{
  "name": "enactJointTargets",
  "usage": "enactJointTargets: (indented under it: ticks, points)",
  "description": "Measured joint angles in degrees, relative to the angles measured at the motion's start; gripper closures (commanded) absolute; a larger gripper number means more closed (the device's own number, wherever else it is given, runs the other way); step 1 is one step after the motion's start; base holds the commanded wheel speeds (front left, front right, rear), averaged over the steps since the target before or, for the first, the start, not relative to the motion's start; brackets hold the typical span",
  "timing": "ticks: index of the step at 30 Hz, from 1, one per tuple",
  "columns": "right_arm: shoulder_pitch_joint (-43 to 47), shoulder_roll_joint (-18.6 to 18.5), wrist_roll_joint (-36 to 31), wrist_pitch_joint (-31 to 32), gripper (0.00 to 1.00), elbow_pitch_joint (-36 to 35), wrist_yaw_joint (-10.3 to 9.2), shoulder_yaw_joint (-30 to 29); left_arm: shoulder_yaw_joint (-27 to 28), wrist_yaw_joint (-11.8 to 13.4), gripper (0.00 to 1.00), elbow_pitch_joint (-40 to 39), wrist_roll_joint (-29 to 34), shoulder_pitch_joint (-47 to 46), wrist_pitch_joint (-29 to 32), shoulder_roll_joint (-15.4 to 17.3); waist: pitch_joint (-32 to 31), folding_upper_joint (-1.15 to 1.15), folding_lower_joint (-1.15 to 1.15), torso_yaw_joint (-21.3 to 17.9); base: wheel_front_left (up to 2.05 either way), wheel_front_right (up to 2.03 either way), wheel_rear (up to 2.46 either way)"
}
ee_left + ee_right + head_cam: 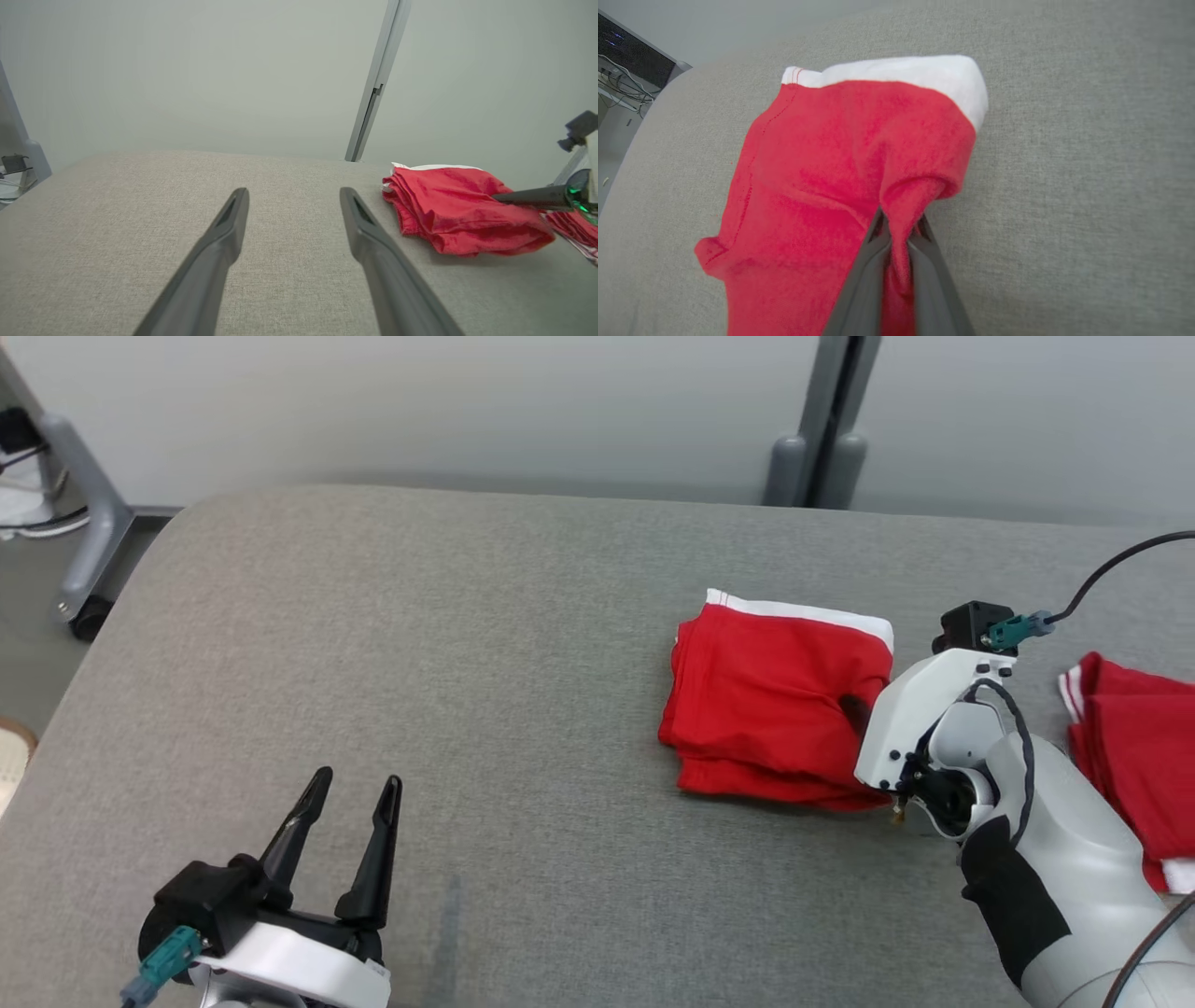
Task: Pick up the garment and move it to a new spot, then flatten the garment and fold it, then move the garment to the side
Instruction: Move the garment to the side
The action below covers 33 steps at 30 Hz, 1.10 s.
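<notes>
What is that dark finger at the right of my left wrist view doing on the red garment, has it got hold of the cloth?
Observer: Yes. In the right wrist view the right gripper is shut on a pinched ridge of the red garment.
Operator: Is the garment lifted?
Observer: From the head view, most of it rests folded on the grey table; only the pinched ridge rises.
Operator: What's the red sliver behind that finger?
Observer: A second garment, red with white trim, lying at the table's right edge beyond the right arm.
</notes>
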Motion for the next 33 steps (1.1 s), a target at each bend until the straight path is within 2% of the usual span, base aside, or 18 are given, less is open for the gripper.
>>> enactJointTargets:
  ticks: [11,22,27,33]
  points:
    - [7.7,-1.6,3.1,-1.4,1.00,-7.8,0.00,4.8,-4.2,0.0,0.00,-1.7,0.7,2.3,0.0,-1.1,-3.6,0.00,0.00,-11.4,0.00,0.00,0.00]
    - [12.8,-2.0,5.1,-0.9,1.00,-18.0,0.00,8.4,-6.7,0.0,0.00,-2.4,0.6,1.9,0.0,-0.8,-4.2,0.00,0.00,-23.2,0.00,0.00,0.00]
    - [12.1,-3.4,5.6,-0.7,1.00,-22.1,0.00,11.5,-7.7,0.0,0.00,-2.7,0.3,1.3,0.0,0.3,-2.4,0.00,0.00,-25.7,0.00,0.00,0.00]
    - [5.2,-7.5,5.3,0.9,1.00,-22.9,0.00,16.0,-9.0,0.0,0.00,-3.6,-0.3,-0.1,0.2,2.5,1.1,0.00,0.00,-26.5,0.00,0.00,0.00]
